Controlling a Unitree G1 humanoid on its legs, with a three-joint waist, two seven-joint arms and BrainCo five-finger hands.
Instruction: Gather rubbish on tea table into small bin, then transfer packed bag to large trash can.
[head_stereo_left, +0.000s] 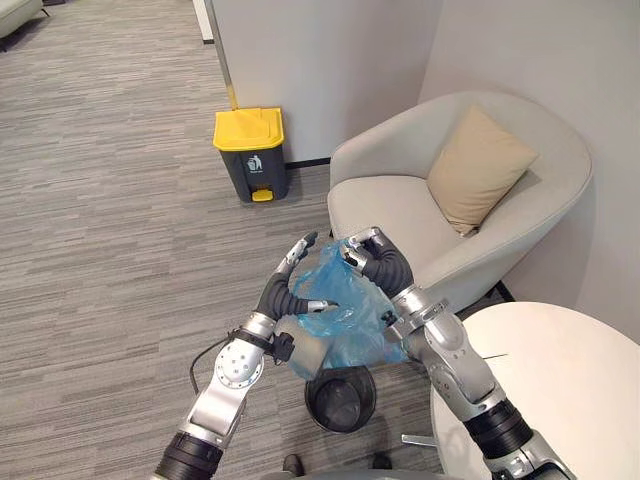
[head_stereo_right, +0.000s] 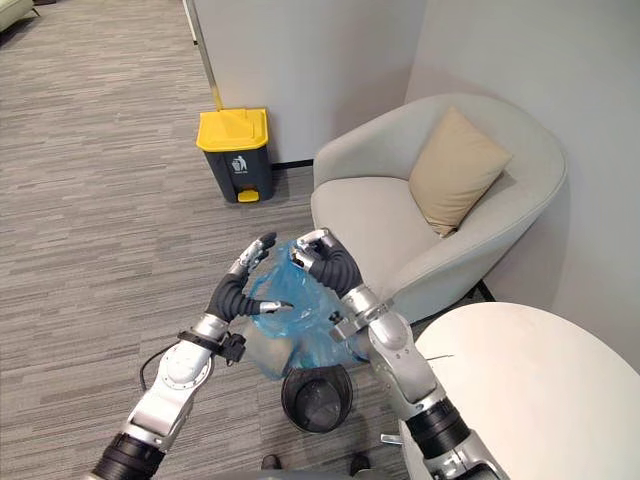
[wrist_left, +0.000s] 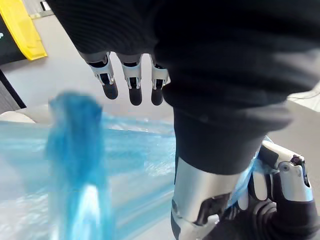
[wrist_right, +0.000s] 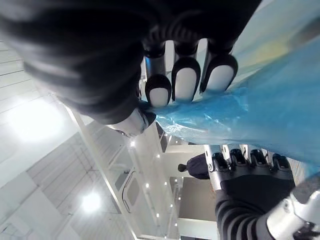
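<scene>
1. Both hands meet at the blue bag (head_stereo_left: 345, 310) in the left eye view. The right hand (head_stereo_left: 380, 265) grips its gathered top. The left hand (head_stereo_left: 283, 290) sits just beside it, fingers straight and spread, thumb against the plastic. The bag hangs below the hands, over the small bin (head_stereo_left: 340, 398) on the floor; I cannot tell whether it is clear of the rim.
2. In the right eye view, the large trash can (head_stereo_right: 235, 152) stands well beyond the left hand's fingertips, its yellow lid down. An armchair (head_stereo_right: 400, 210) is just past the right hand, and the tea table (head_stereo_right: 530, 390) lies behind the right forearm.
3. In the left wrist view, the fingers (wrist_left: 135, 87) are straight and hold nothing, with blue plastic beyond them.
4. In the right wrist view, the fingertips (wrist_right: 185, 82) curl onto the bag and pinch it against the thumb.
5. Judging by this, gathering is still under way and the transfer has yet to start. The next move calls for the left hand to close on the bag and the right hand's pinch to open. The large trash can's shut lid will likely need opening only later.
</scene>
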